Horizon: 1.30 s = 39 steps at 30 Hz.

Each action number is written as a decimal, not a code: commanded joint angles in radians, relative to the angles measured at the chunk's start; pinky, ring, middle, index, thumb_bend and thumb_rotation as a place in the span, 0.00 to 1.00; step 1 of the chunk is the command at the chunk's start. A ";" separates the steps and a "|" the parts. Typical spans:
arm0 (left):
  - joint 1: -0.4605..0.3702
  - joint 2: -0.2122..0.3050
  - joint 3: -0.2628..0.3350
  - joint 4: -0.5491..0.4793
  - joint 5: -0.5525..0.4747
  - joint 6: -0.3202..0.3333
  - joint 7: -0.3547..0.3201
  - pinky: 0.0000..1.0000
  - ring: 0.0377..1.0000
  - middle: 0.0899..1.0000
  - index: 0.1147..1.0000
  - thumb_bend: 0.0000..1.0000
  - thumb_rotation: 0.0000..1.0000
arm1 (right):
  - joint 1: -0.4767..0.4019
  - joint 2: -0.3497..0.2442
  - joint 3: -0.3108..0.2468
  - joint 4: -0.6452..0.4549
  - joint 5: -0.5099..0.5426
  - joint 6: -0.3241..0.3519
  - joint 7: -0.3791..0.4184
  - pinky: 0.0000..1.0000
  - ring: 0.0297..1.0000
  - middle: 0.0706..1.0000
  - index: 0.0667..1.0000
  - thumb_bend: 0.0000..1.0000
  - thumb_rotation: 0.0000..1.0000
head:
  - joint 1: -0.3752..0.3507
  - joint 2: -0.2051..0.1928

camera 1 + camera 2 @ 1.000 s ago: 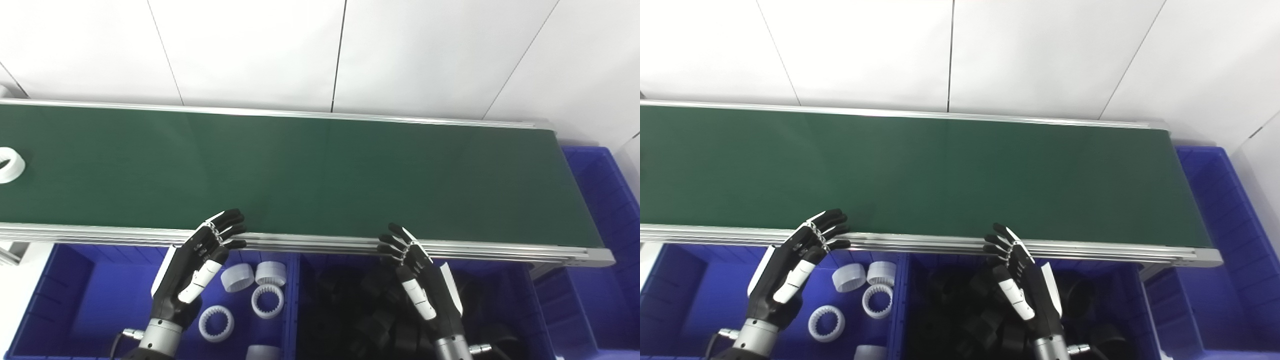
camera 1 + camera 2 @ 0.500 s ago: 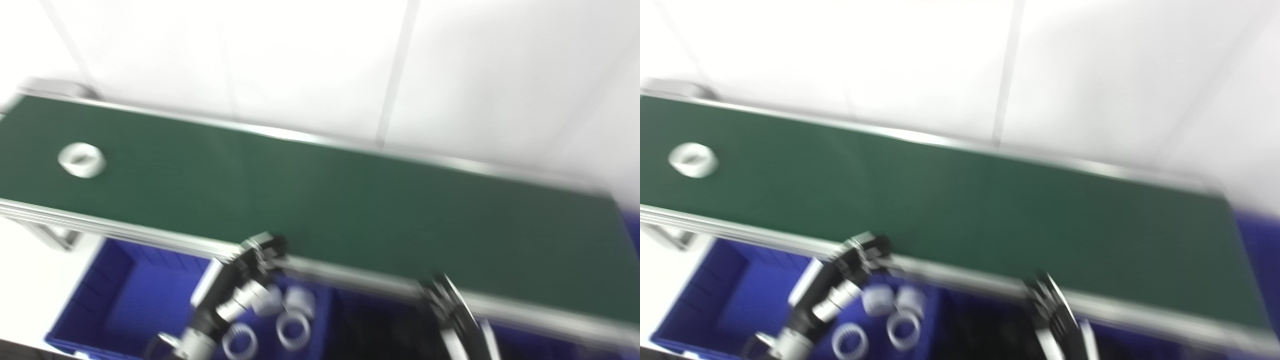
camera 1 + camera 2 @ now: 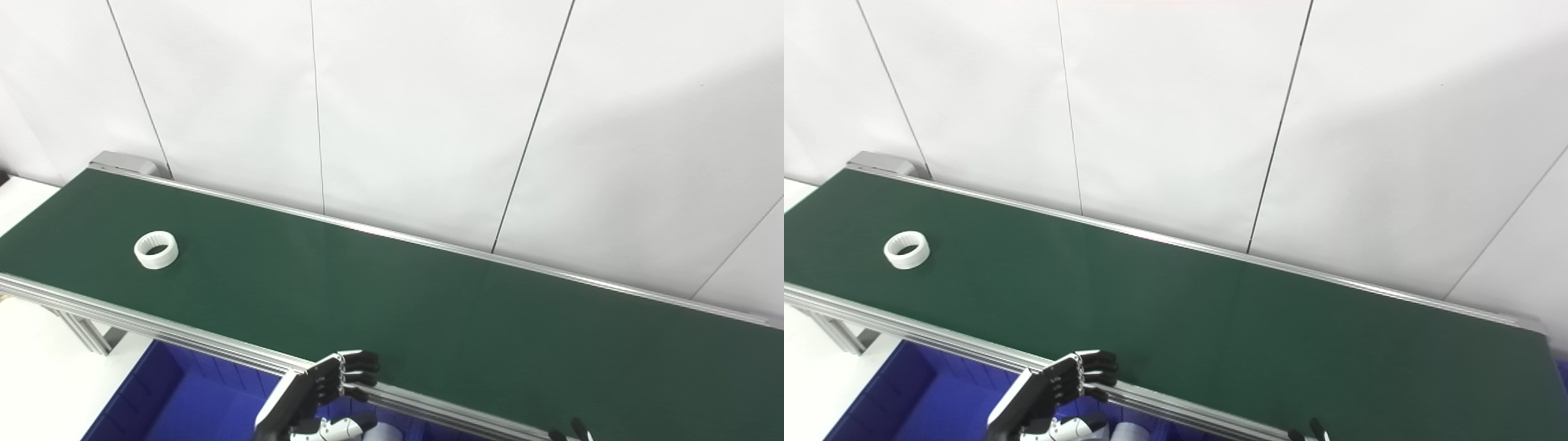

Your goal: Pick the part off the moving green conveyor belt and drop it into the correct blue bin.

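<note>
Here a white toothed ring (image 3: pixel 156 249) is seen lying flat on the green conveyor belt (image 3: pixel 392 306), close to the belt's left end and about midway btw. its far and near rails. It is touched by nothing.

The left hand (image 3: pixel 318 398) is held at the belt's near rail, roughly at mid-length, well apart from the ring. Its fingers (image 3: pixel 358 367) are stretched out straight and spread a little, tips resting over the aluminium rail edge; nothing is gripped, so the hand is seen wide and empty. The thumb is tucked lower, pale w/ a dark tip.

Of the right hand (image 3: pixel 572 432) only a couple of dark fingertips are shown at the bottom edge, near the rail further right. Whether it is spread or closed cannot be told.

Below the near rail, part of a blue bin (image 3: pixel 171 398) is visible at bottom left; its shown floor is bare blue. Just right of the left hand's thumb, a bit of a white part (image 3: pixel 1127 433) is glimpsed at the bottom edge, cut off.

Behind the belt a white panelled wall (image 3: pixel 429 110) is seen.
</note>
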 commanded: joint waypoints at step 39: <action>-0.598 0.241 -0.127 -0.017 0.732 0.399 0.024 0.60 0.73 0.79 0.77 0.88 0.08 | -0.021 0.036 -0.002 0.002 0.014 -0.050 -0.003 0.85 0.85 0.88 1.00 0.01 1.00 | 0.048 -0.039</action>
